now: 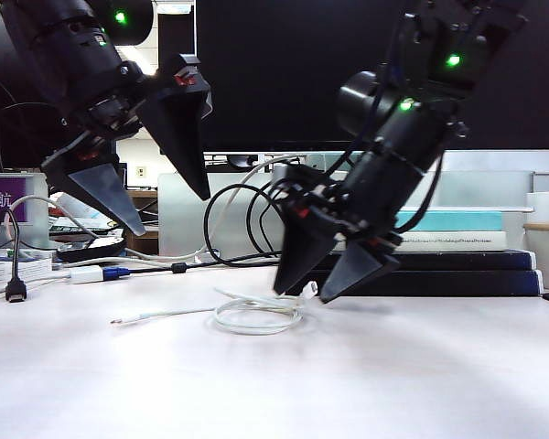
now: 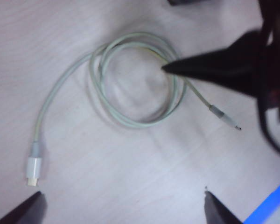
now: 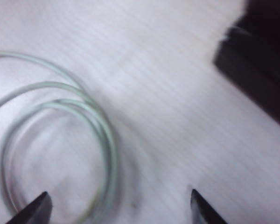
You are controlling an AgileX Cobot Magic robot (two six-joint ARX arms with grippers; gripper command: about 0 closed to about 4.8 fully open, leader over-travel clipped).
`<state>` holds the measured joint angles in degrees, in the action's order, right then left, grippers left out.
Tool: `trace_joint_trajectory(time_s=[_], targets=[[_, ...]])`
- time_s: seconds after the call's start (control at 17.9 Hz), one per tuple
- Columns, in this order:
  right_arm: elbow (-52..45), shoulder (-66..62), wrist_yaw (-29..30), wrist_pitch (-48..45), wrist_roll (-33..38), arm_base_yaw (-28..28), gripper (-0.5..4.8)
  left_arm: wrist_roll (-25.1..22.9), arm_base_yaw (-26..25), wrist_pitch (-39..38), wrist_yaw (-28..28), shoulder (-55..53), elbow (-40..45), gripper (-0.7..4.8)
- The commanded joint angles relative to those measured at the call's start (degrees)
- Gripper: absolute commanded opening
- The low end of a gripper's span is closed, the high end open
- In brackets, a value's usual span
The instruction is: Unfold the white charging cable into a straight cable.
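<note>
**A:** So where was the white charging cable (image 1: 254,316) sitting at that point?

**B:** Flat on the bench (image 1: 366,375), wound into a loose coil of a few loops. One tail ran out of the coil to a small white plug (image 2: 33,167), and the other end, with the thin metal tip (image 2: 229,122), poked out the opposite side of the coil. Nothing was holding it.

**A:** And the arms?

**B:** The left gripper (image 1: 165,197) was hanging well above the cable, off to the left of the coil in the exterior view, fingers (image 1: 105,194) spread wide with nothing between them. The right gripper (image 1: 325,274) was much lower, just beside the right edge of the coil, tips close to the bench, fingers (image 3: 35,210) also apart and empty. Couldn't tell if it touched the cable, wrist shot was blurry.

**A:** Anything else near the coil?

**B:** A stack of books (image 1: 457,251) behind it to the right.
</note>
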<state>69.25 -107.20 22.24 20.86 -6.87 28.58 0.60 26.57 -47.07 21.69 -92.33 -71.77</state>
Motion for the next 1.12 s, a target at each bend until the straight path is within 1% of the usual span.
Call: trace_joint_trajectory(time_s=[0.06, 0.28, 0.34, 0.56, 0.61, 0.73, 0.84, 0.89, 1.01, 1.06, 1.12], targets=[[0.2, -0.9, -3.2, -2.7, -0.3, 2.8, 3.77, 0.1, 0.1, 0.5, 0.4, 0.2, -0.3, 4.79], [0.2, -4.0, -8.2, -3.6, -0.7, 4.0, 3.77, 0.0, 0.1, -0.5, 0.4, 0.2, -0.3, 4.79], [0.2, -4.8, -10.4, -3.4, -1.2, 4.0, 3.77, -0.2, 0.1, -1.3, 0.4, 0.2, -0.2, 4.79], [0.2, -4.8, -11.0, -1.2, -2.0, 4.0, 3.76, -0.8, 0.1, -1.7, 0.0, 0.2, -0.2, 4.79], [0.2, -4.8, -11.4, 0.4, -2.3, 4.0, 3.55, -1.2, 0.0, -1.7, 0.0, 0.2, -0.2, 4.79], [0.2, -4.8, -12.1, 0.7, -2.2, 4.0, 3.54, -1.3, 0.0, -1.7, 0.0, 0.2, -0.3, 4.79], [0.2, -4.8, -12.1, 1.6, -2.2, 4.0, 2.74, -1.4, 0.0, -1.7, 0.0, 0.2, -0.3, 4.79], [0.2, -4.9, -11.9, 2.4, -2.2, 4.0, 2.73, -1.5, 0.0, -1.7, -0.7, 0.2, -0.3, 4.79], [0.1, -5.3, -11.8, 3.1, -2.2, 4.0, 2.41, -1.7, 0.0, -1.7, -1.9, 0.2, -0.3, 4.79], [0.1, -5.7, -11.6, 3.6, -2.2, 4.0, 1.73, -1.7, 0.0, -1.7, -2.0, 0.2, -0.3, 4.79], [0.1, -6.1, -11.6, 3.6, -2.2, 4.0, 1.29, -2.0, 0.0, -1.6, -2.2, 0.2, -0.3, 4.79]])
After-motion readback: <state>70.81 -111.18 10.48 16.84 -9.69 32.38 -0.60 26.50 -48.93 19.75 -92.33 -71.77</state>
